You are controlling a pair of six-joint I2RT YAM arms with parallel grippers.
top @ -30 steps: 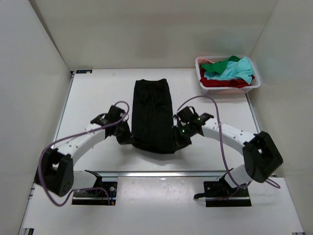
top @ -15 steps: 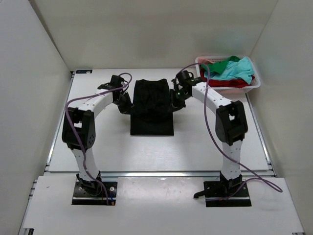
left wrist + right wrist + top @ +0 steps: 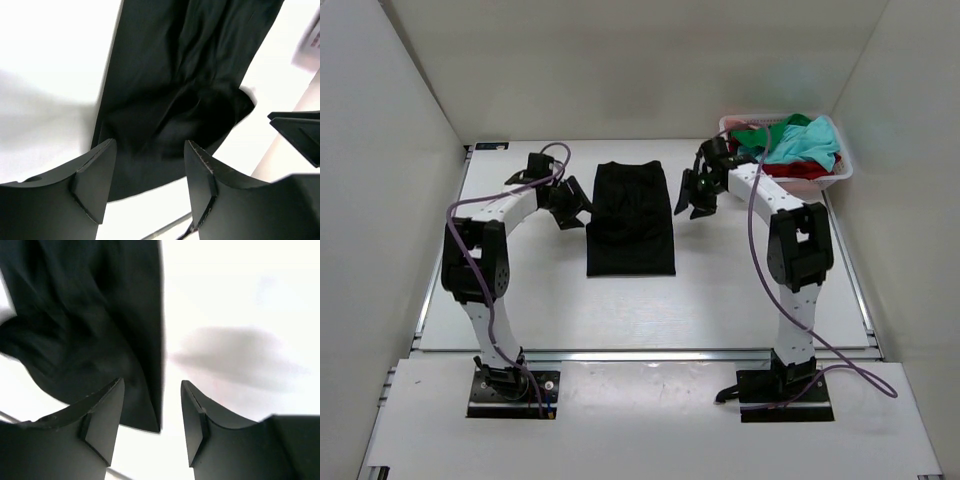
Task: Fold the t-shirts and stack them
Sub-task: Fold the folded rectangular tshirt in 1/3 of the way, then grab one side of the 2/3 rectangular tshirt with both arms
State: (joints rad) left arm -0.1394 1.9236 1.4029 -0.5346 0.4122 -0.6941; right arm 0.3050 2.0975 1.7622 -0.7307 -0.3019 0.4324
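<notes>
White arm links rise from the two bases at the near edge, at 6 o'clock in the top view, and reach away over the table (image 3: 520, 300). Past them, about the middle of the table, the black t-shirt (image 3: 630, 225) lies flat as a folded, upright rectangle. Its near hem is straight, and a second layer is doubled over its near half.

The left gripper (image 3: 570, 207) sits just beside the shirt's edge at about 9 to 10 o'clock from the cloth's centre. In the left wrist view, this gripper (image 3: 150, 150) has its fingers (image 3: 97, 170) spread wide with nothing between them, and the creased black cloth shows beyond.

The right gripper (image 3: 692, 203) mirrors it at about 2 to 3 o'clock, just off the opposite edge. The right wrist view shows this gripper (image 3: 152, 390) also parted and empty, with the shirt's edge running down between the fingers.

Farthest off, at roughly 1 o'clock on the table, stands the lattice basket (image 3: 840, 175). It is heaped with a teal shirt (image 3: 810, 145), a green shirt (image 3: 765, 133) and a red shirt (image 3: 790, 172).
</notes>
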